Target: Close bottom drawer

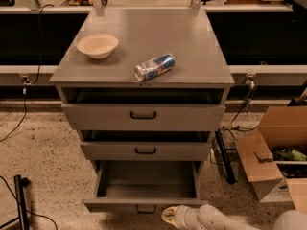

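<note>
The bottom drawer [146, 186] of the grey cabinet is pulled far out and its long grey box is empty. Its short front panel [144, 206] with a small black handle [146, 209] sits at the lower edge of the camera view. My gripper [169, 216] on a white arm enters from the bottom right. Its tip is just right of the handle, in front of the front panel.
The top drawer [143, 116] and middle drawer [145, 150] stand slightly out. On the cabinet top [144, 32] lie a beige bowl [97, 45] and a tipped can [154, 67]. An open cardboard box [276, 155] stands on the floor at the right. A black stand [20, 200] is at lower left.
</note>
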You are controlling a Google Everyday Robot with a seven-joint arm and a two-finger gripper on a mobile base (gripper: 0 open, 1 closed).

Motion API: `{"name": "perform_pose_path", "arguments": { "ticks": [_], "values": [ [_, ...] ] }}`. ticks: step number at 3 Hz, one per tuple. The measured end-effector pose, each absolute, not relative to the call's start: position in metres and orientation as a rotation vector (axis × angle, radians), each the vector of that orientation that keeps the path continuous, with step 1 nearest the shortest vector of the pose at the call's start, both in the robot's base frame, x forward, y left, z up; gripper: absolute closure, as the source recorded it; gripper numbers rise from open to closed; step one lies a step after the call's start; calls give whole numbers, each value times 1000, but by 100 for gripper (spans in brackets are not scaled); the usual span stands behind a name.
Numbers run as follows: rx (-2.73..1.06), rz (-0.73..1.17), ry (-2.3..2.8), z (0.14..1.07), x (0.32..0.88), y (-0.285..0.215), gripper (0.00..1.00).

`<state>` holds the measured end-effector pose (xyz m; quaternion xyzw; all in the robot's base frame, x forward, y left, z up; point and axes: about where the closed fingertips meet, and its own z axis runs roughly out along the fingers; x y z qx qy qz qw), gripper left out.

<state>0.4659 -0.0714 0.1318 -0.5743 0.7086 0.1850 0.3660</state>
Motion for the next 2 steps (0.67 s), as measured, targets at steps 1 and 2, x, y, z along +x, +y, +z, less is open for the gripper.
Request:
{"name": "perform_pose_path", "arguments": {
  "ticks": [1, 2],
  "values": [
    [-1444, 429, 1806, 137, 498, -67, 100],
    [-1444, 429, 1806, 137, 495, -67, 100]
  ]
}}
